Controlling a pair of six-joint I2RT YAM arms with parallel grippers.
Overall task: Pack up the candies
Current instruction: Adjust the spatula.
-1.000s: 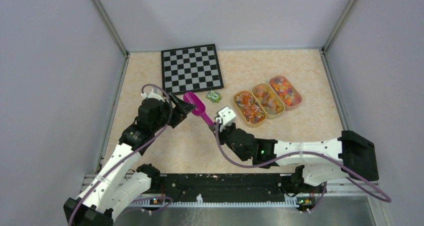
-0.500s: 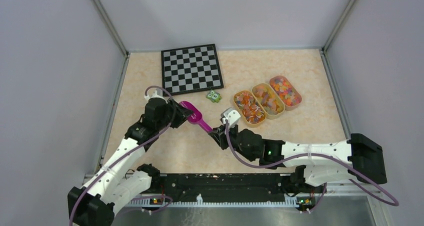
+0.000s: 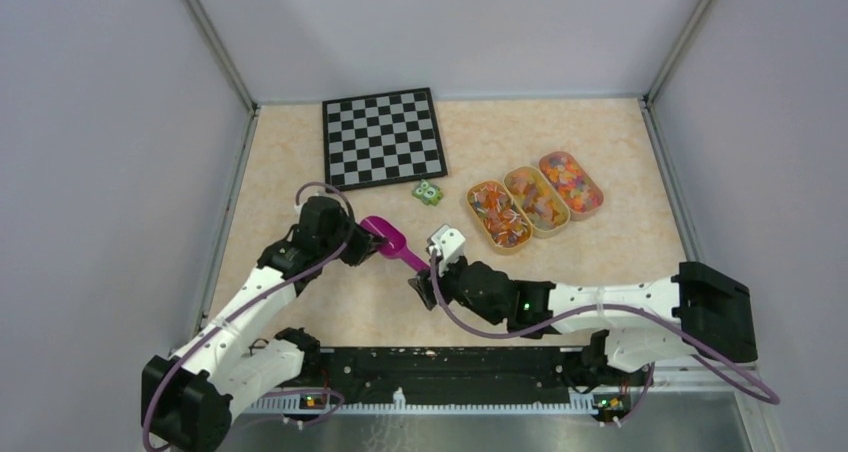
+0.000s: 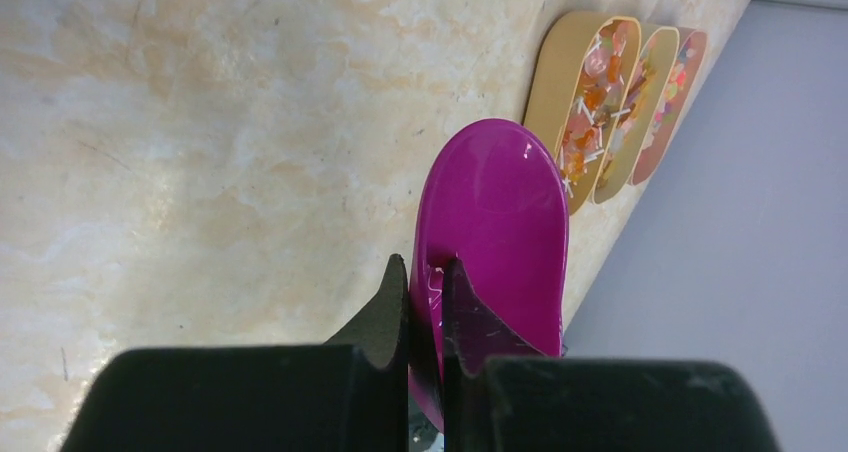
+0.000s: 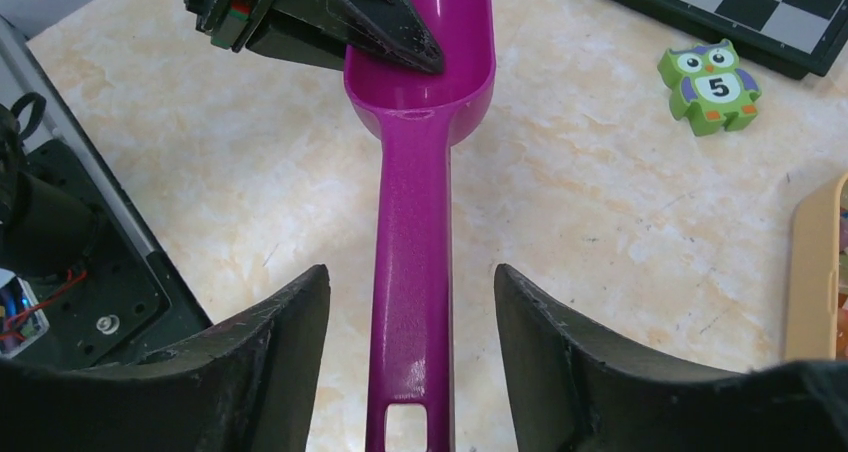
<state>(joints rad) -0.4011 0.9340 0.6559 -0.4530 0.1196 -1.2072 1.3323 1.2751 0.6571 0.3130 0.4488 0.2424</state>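
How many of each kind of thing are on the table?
chessboard: 1
magenta scoop: 1
green owl block: 1
candy trays: 3
Total: 6

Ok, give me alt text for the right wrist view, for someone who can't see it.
The right gripper, open, straddles the handle of the magenta scoop with a gap on each side, while the left gripper pinches the scoop's bowl rim at the top. A green owl block, a chessboard corner and a tray edge sit to the right.
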